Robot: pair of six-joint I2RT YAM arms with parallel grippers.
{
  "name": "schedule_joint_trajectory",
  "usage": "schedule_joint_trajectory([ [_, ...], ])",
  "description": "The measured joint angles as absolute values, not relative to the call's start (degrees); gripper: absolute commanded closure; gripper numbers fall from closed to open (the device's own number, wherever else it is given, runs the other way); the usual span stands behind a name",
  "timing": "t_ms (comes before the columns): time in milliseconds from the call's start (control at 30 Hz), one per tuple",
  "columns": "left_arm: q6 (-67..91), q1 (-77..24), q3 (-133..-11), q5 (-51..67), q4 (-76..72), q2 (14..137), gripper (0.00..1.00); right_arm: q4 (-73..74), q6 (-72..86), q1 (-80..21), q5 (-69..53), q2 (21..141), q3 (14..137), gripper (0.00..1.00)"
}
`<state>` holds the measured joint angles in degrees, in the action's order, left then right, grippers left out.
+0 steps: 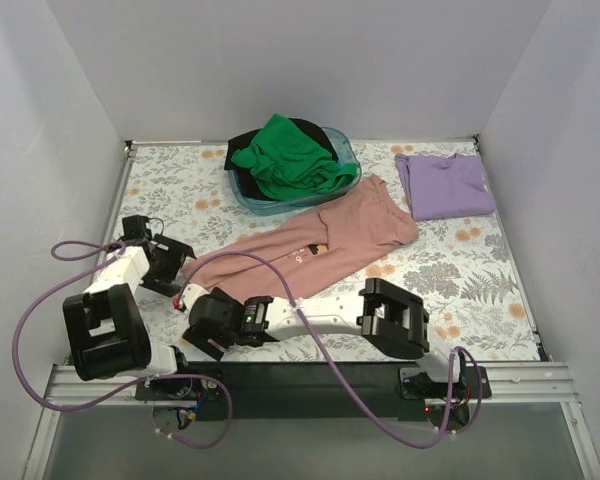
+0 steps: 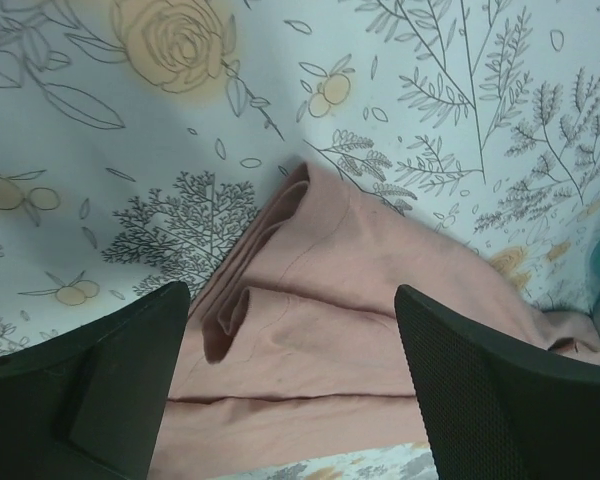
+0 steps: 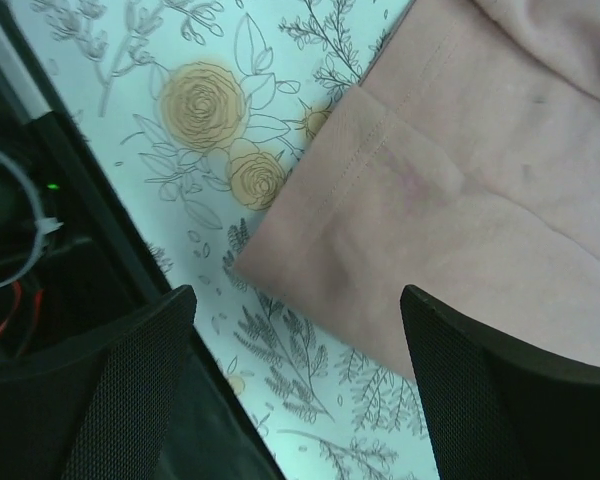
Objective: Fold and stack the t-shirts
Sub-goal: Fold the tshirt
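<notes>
The dusty pink t-shirt (image 1: 315, 250) lies spread diagonally across the middle of the table, with its small chest graphic facing up. My left gripper (image 1: 173, 264) is open just above its near-left end; in the left wrist view the folded pink cloth (image 2: 330, 320) sits between my fingers (image 2: 110, 395). My right gripper (image 1: 202, 322) is open over the shirt's near hem corner (image 3: 420, 230), holding nothing. The lavender t-shirt (image 1: 445, 185) lies folded at the far right. The green t-shirt (image 1: 292, 158) is bunched on top of the black one (image 1: 245, 140) in a tub.
A light blue tub (image 1: 348, 150) stands at the back centre and holds the green and black shirts. White walls close in the table on three sides. A black rail (image 3: 70, 300) and purple cables (image 1: 40, 300) run along the near edge.
</notes>
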<state>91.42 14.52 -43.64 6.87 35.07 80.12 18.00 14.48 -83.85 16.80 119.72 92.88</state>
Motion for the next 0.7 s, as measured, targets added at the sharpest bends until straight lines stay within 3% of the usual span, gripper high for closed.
schedule_joint_trajectory([
  [200, 90.8, 14.5, -40.8, 10.6, 30.6, 80.6, 0.33, 18.9, 13.3, -83.3, 17.6, 126.8, 96.7, 0.18],
  [333, 90.8, 14.7, -40.4, 12.5, 28.5, 82.5, 0.45, 18.3, 13.3, -83.2, 17.7, 127.7, 97.6, 0.43],
  [367, 90.8, 14.7, -40.3, 12.9, 28.0, 82.9, 0.59, 18.1, 13.3, -83.3, 17.8, 127.8, 97.6, 0.48],
  [400, 91.0, 14.7, -40.2, 13.2, 27.5, 83.2, 0.70, 18.1, 13.4, -83.3, 17.9, 127.8, 97.6, 0.61],
  [467, 90.9, 14.5, -39.3, 13.4, 26.2, 83.8, 1.00, 18.0, 13.6, -83.3, 17.9, 127.9, 97.6, 0.72],
  [500, 91.0, 14.4, -38.8, 13.8, 25.6, 84.1, 1.00, 18.0, 13.5, -83.3, 17.9, 127.9, 97.6, 0.82],
  [700, 91.7, 14.2, -33.3, 14.4, 23.8, 78.3, 1.00, 15.9, 14.4, -83.7, 17.8, 124.8, 92.5, 0.98],
])
